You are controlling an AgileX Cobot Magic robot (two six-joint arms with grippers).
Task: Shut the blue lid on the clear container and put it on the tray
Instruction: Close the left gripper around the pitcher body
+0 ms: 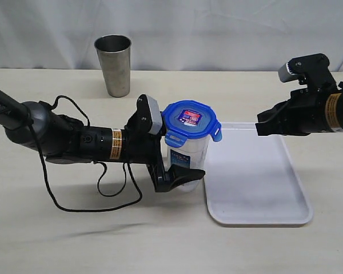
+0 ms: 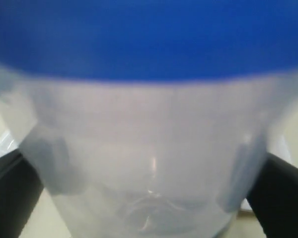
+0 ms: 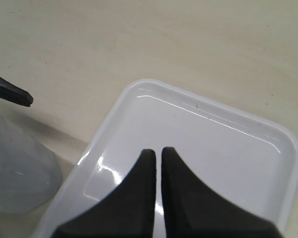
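1. Two arms work over a pale table (image 1: 160,245). The left arm lies low across it, and the right arm hangs above the far side of the tray.
2. Tray (image 1: 257,194): white, flat and bare. Its near edge runs just beside the clear container, on the right arm's side.
3. Steel cup (image 1: 114,64): upright at the back, well apart from the work.
4. Clear container (image 1: 188,151): stands upright on the table and not on the tray. Its long axis is vertical and its mouth points up.
5. Blue lid (image 1: 190,120): seated level on the container's mouth, sticker upward. Two tabs flare outward, and whether they are latched cannot be told.
6. Left gripper (image 1: 186,168): fingers released and spread wide, one on each side of the container's lower body. It is the nearer arm, so the likely move is to squeeze, lift and carry sideways to the tray.
7. Right gripper (image 3: 154,153): fingers clenched together and empty, poised over the tray.
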